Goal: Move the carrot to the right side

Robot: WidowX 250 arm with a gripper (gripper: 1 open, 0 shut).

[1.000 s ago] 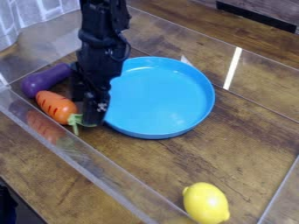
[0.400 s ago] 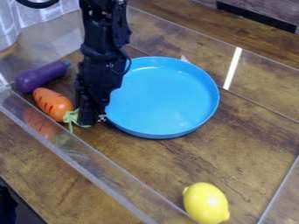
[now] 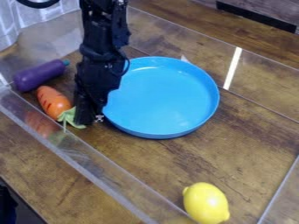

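Nearest the cam: yellow lemon (image 3: 205, 204) at the bottom edge, right of centre, sitting on the wood table (image 3: 176, 166) just inside the clear plastic wall (image 3: 105, 179) that runs diagonally from far left to the near right. Between lemon and everything else there's a broad strip of bare wood, and more open wood on the right side past the plate.

Mid-scene: blue plate (image 3: 163, 96), round w/ a raised rim, nothing on it. Its left rim sits right by the gripper (image 3: 86, 115).

Left of plate: the carrot (image 3: 55, 102), orange w/ dark stripes, lying flat on the table, green leafy end toward the plate. It's on the left side, tight to the near plastic wall; an orange reflection shows in that wall. Black arm comes down steeply from the top, gripper at the carrot's leafy end. Jaws are drawn closed there; they seem to pinch the green end, but contact is too small to confirm. Little room on this side: wall in front, plate rim at right.

Farther back: purple eggplant (image 3: 40, 74), just behind the carrot, apart from it, near the left corner of the enclosure.
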